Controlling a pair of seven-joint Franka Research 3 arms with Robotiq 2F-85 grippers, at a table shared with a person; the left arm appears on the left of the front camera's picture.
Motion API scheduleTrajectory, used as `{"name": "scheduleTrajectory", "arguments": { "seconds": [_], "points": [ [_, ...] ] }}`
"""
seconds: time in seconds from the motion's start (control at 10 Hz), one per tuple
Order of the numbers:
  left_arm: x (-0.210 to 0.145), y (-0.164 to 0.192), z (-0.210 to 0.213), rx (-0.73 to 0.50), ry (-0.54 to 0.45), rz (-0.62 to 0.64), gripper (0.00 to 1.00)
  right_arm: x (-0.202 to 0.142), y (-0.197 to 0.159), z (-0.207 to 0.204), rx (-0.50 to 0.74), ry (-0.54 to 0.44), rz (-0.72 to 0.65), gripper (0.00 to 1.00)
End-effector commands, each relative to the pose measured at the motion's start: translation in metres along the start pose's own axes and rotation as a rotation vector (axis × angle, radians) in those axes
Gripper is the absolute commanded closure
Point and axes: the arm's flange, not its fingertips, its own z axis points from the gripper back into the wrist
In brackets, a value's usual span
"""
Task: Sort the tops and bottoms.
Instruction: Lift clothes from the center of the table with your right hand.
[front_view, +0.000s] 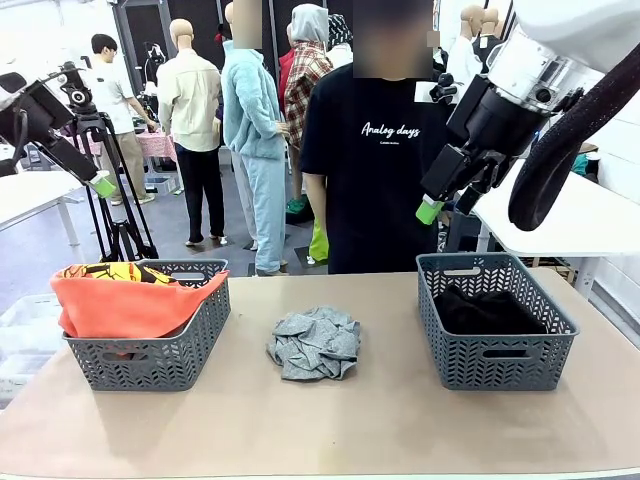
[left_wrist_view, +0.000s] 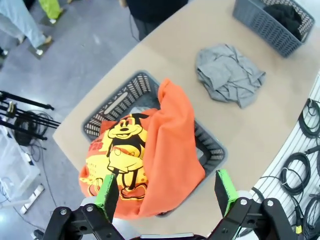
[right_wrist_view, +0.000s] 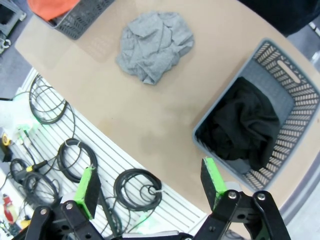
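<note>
An orange T-shirt (front_view: 130, 305) with a yellow print (left_wrist_view: 122, 150) lies draped over the left grey basket (front_view: 150, 365). A crumpled mottled grey top (front_view: 315, 343) lies on the table between the baskets. Black bottoms (front_view: 485, 310) sit inside the right grey basket (front_view: 495, 365). My left gripper (front_view: 100, 185) hangs open high above the left basket, and its wrist view looks down on the orange T-shirt between its fingers (left_wrist_view: 107, 195). My right gripper (front_view: 447, 205) hangs open high above the right basket. In the right wrist view the black bottoms (right_wrist_view: 242, 130) and the grey top (right_wrist_view: 155, 45) lie far below.
A person in a black printed T-shirt (front_view: 375, 180) stands at the table's far edge, between the baskets. A camera tripod (front_view: 115, 200) stands left of the table. Cables (right_wrist_view: 135, 187) lie on a slatted panel along the table's near side. Bare brown tabletop (front_view: 320, 420) runs along the front.
</note>
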Motion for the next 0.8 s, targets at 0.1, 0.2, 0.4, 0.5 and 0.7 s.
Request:
{"name": "scheduleTrajectory", "arguments": {
  "seconds": [0.1,0.2,0.4,0.5,0.7],
  "points": [
    [-0.003,0.001,0.000,0.035,-0.026,0.001,0.00,0.042,-0.012,-0.022,-0.012,-0.026,0.108,0.00],
    [-0.003,0.001,0.000,0.035,-0.026,0.001,0.00,0.067,-0.021,-0.040,0.018,-0.048,0.176,0.00],
    [-0.003,0.001,0.000,0.035,-0.026,0.001,0.00,0.111,-0.025,-0.082,0.061,-0.086,0.282,0.00],
    [-0.003,0.001,0.000,0.035,-0.026,0.001,0.00,0.135,-0.025,-0.111,0.068,-0.081,0.311,0.00],
    [-0.003,0.001,0.000,0.035,-0.026,0.001,0.00,0.166,-0.027,-0.170,0.076,-0.034,0.337,0.00]
  ]
}}
